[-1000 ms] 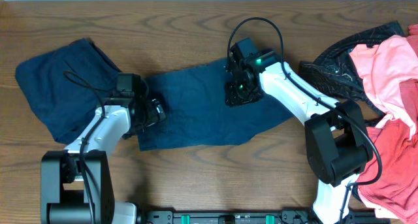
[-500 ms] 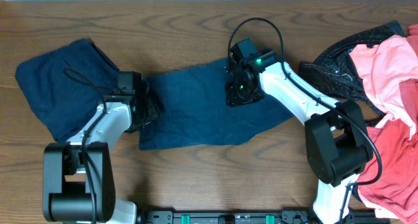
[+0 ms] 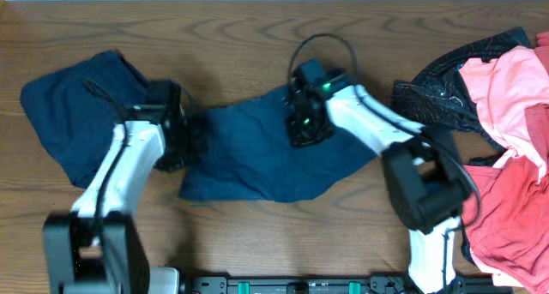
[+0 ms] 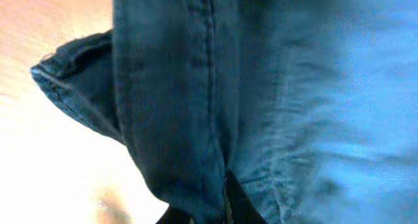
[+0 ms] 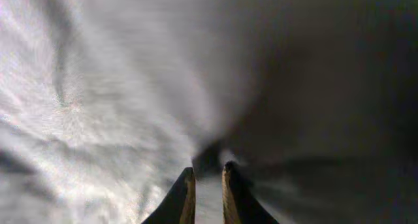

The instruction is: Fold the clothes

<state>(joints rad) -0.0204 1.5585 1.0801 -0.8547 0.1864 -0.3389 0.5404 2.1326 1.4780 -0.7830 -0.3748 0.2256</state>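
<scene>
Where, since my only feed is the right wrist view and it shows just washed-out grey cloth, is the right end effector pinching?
Observer: From overhead, the right end effector pinches the upper right part of the navy shorts, which lie spread near the middle of the table.
Operator: And what is the other arm doing?
Observer: The left end effector is shut on the same shorts, at the narrow stretch further to the left in the overhead picture.
</scene>
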